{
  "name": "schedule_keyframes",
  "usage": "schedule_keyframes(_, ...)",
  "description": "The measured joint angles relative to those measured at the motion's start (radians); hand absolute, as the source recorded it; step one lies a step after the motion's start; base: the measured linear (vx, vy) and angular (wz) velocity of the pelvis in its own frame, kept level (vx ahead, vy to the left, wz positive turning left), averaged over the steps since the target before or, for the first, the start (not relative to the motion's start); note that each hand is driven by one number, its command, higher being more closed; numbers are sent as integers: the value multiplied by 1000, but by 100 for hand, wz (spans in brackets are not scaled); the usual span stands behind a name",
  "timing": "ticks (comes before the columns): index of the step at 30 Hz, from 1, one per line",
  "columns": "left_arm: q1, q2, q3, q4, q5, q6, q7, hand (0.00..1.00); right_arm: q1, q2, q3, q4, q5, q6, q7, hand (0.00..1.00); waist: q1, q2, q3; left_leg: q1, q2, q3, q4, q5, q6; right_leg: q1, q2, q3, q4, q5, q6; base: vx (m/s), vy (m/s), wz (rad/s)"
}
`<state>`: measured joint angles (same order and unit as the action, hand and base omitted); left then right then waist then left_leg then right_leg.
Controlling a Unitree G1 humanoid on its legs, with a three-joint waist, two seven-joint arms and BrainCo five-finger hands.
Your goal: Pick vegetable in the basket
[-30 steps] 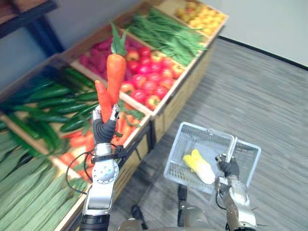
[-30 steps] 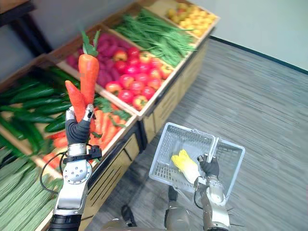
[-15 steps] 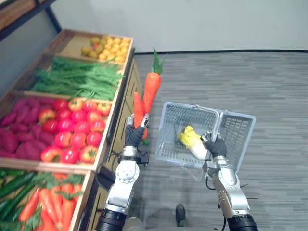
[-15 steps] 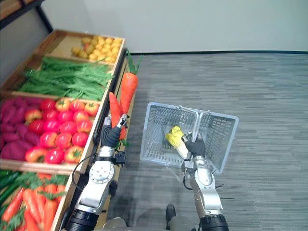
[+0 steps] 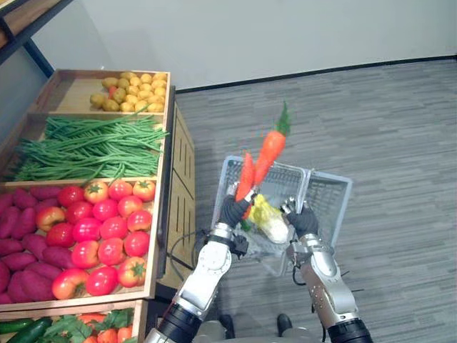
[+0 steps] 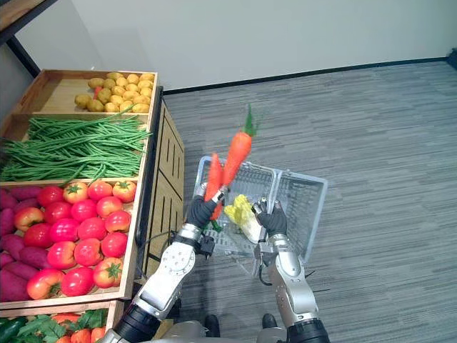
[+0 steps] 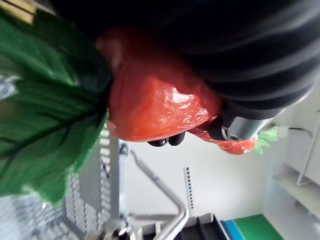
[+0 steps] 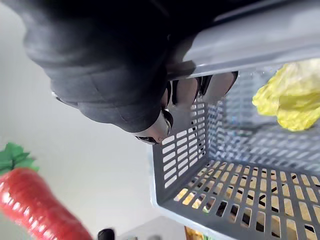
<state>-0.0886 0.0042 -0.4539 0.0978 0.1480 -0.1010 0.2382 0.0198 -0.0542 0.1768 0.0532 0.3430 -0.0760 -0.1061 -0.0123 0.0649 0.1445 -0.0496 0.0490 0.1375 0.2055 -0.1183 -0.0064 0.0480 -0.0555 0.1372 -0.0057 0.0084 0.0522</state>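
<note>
you'll see your left hand (image 5: 234, 211) as a black ribbed cover over the back and wrist. its silver metal fingers (image 7: 235, 131) end in glossy dark tips (image 7: 167, 142), and a small round screw head sits in the silver of one finger. your right hand (image 5: 303, 220) is built the same way: a black ribbed cover (image 8: 100, 65), rounded dark fingertips (image 8: 220, 84) and a silver thumb (image 8: 156, 131). behind each wrist runs a silver-grey arm. your left arm (image 5: 208, 263) and right arm (image 5: 325, 282) are smooth, rounded metal shells that turn black toward the elbows.
</note>
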Motion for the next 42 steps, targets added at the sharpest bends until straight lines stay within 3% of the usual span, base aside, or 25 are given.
schedule_keyframes(8, 32, -1, -55, 94, -48, 10, -8, 100, -19, 25, 75, 0, 69, 0, -35, 100, 3, -30, -9, 59, 1, -1, -125, 59, -15, 0, 9, 0, -2, 0, 0, 5, -43, -1)
schedule_keyframes(16, 47, 18, -14, 182, -69, 30, 51, 100, -24, 25, 219, -10, 198, -4, -53, 100, 3, -69, -33, 95, 4, -1, -209, 104, -27, 3, 17, -3, -15, 3, -3, -11, -12, 0)
schedule_keyframes(17, 47, 19, -9, 189, -69, 30, 53, 0, -24, 25, 226, -11, 199, -4, -52, 100, 3, -70, -34, 95, 4, -1, -209, 104, -27, 3, 17, -3, -15, 3, -3, 0, 0, 0)
schedule_keyframes(22, 47, 21, -4, 242, -67, 49, 51, 0, -24, 13, 301, -71, 216, -4, -26, 100, -1, -72, -35, 94, 4, -1, -209, 104, -26, 3, 17, -2, -16, 3, -3, 0, 0, 0)
schedule_keyframes(28, 48, 21, 25, 258, -54, 53, 45, 0, -24, 4, 304, -77, 215, -4, 24, 100, -2, -79, -40, 101, 2, 0, -234, 116, -26, -2, 17, -1, -17, 3, -3, -3, -1, 1)
schedule_keyframes(33, 53, 21, 25, 248, -27, 53, 28, 0, -22, 6, 298, -77, 193, -4, 23, 100, -1, -80, -41, 114, 1, -1, -263, 130, -26, -1, 18, -4, -18, 3, -3, -3, -1, 1)
schedule_keyframes(42, 120, 21, 87, 23, 1, 14, -21, 0, 1, 16, 134, -77, 88, -4, 20, 100, 1, -70, -60, 122, -2, -19, -295, 152, -24, 0, 18, -35, -20, 2, -2, 4, -9, 6)
